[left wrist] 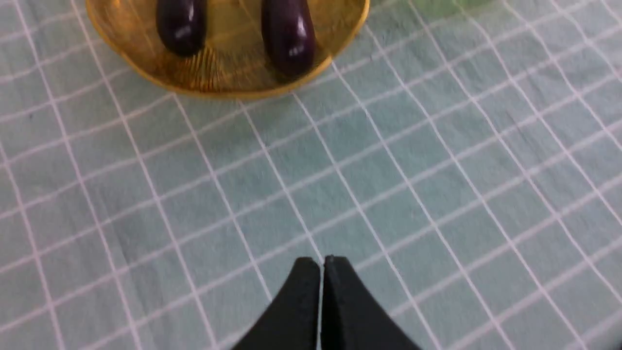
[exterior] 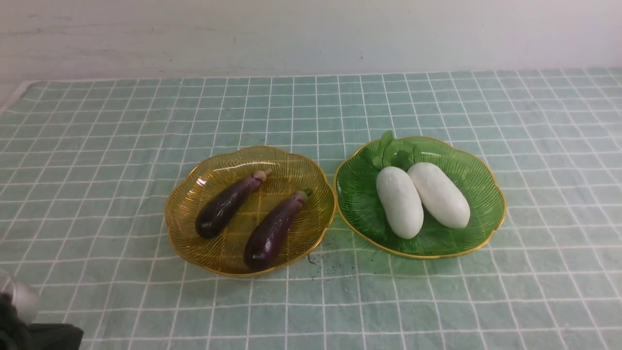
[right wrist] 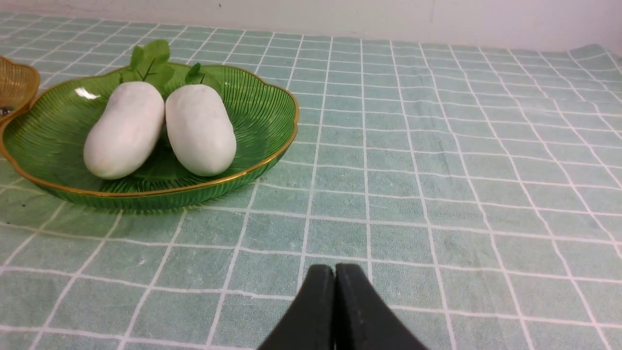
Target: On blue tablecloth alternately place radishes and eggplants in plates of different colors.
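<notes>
Two dark purple eggplants, one with a tan cap [exterior: 228,203] and one with a green cap [exterior: 273,230], lie in the amber plate [exterior: 194,180] on the blue tablecloth [exterior: 97,146]. Two white radishes [exterior: 399,201] [exterior: 439,194] lie side by side in the green plate [exterior: 478,182], leaves toward the wall. My left gripper [left wrist: 322,262] is shut and empty over bare cloth, short of the amber plate [left wrist: 218,87]. My right gripper [right wrist: 335,269] is shut and empty, low over the cloth, beside the green plate [right wrist: 262,97].
A white wall runs behind the cloth's far edge. Part of my left arm [exterior: 19,316] shows at the bottom left corner of the front view. A small dark smudge [exterior: 335,267] marks the cloth between the plates.
</notes>
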Robot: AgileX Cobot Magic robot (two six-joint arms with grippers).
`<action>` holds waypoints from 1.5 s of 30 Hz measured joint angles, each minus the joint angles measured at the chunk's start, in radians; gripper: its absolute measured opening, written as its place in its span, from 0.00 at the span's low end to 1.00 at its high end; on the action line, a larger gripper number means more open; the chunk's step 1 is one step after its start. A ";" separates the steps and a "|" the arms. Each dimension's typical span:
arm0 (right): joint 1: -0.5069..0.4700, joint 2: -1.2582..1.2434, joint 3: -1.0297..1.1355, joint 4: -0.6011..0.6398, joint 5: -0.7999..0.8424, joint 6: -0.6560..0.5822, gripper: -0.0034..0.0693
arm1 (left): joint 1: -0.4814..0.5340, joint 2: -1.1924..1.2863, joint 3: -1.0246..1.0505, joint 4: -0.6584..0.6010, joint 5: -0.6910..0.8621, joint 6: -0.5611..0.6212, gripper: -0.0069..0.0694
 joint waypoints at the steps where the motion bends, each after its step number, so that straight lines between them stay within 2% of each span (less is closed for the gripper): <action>1: 0.000 0.000 0.000 0.000 0.000 0.000 0.03 | 0.000 -0.020 0.037 -0.003 -0.065 -0.001 0.08; 2: 0.000 0.000 0.000 0.000 -0.001 0.000 0.03 | 0.000 -0.052 0.103 -0.005 -0.197 -0.003 0.08; 4: 0.000 0.000 0.000 0.000 -0.001 0.000 0.03 | 0.000 -0.079 0.172 -0.006 -0.361 -0.005 0.08; 9: 0.000 0.000 0.000 -0.001 -0.001 0.000 0.03 | 0.000 -0.088 0.249 -0.009 -0.527 -0.008 0.08; 32: 0.000 0.000 0.000 -0.004 -0.002 0.002 0.03 | 0.005 -0.140 0.281 0.001 -0.536 -0.008 0.08; 37: 0.000 0.000 0.000 -0.004 -0.002 0.002 0.03 | 0.135 -0.283 0.322 0.023 -0.553 -0.008 0.08; 41: 0.000 0.000 0.000 -0.004 -0.002 0.002 0.03 | 0.269 -0.406 0.453 0.025 -0.623 -0.008 0.08; 45: 0.000 0.000 0.000 -0.004 -0.002 0.002 0.03 | 0.352 -0.480 0.614 0.027 -0.703 -0.008 0.08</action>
